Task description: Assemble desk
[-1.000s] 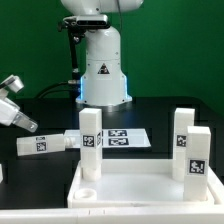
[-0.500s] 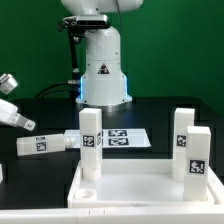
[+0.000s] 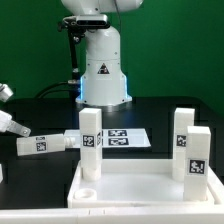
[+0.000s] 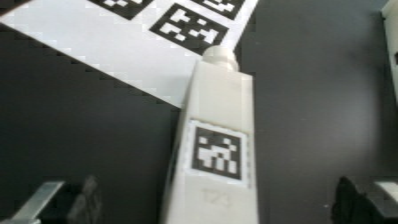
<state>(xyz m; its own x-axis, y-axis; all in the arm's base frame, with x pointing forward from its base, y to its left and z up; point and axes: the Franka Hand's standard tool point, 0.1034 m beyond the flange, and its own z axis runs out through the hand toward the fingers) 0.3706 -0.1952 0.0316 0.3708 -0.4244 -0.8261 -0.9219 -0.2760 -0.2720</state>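
The white desk tabletop (image 3: 140,186) lies at the front, rim up. Three tagged legs stand upright on it: one at the exterior view's left (image 3: 90,143) and two at the right (image 3: 182,138) (image 3: 198,154). Another leg (image 3: 48,143) (image 4: 217,120) lies flat on the black table, left of the tabletop. My gripper (image 3: 14,127) (image 4: 214,205) hangs over that leg's outer end. It is open, with one dark finger (image 4: 50,203) on each side of the leg and nothing held.
The marker board (image 3: 124,138) (image 4: 160,22) lies flat behind the tabletop, just past the lying leg's inner end. My white base (image 3: 103,68) stands at the back centre. A round socket (image 3: 88,192) shows in the tabletop's near left corner.
My gripper has moved down at the exterior view's left, closer to the lying leg. The legs and the tabletop have not moved.
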